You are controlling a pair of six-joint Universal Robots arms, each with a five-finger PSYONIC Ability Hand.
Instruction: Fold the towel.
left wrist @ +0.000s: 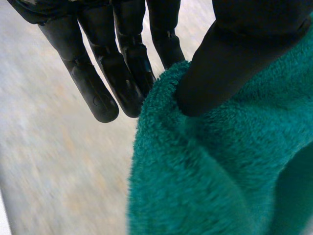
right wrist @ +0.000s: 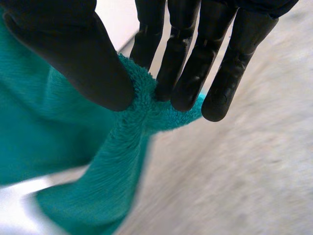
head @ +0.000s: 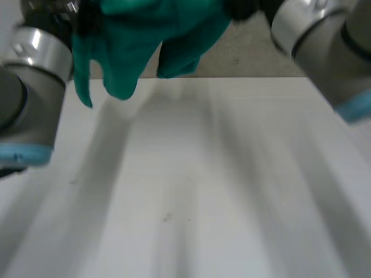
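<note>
The towel (head: 156,40) hangs bunched in the air above the desk's (head: 203,191) far edge; the left hand (left wrist: 230,63) and right hand (right wrist: 73,54) each pinch its top between thumb and fingers; no fold shows yet, so all the folding seems left.

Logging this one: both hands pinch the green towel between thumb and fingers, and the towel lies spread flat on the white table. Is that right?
Not quite. The left hand and right hand do pinch the green towel, but it does not lie flat: the head view shows it hanging bunched from them near the white table's far edge.
</note>
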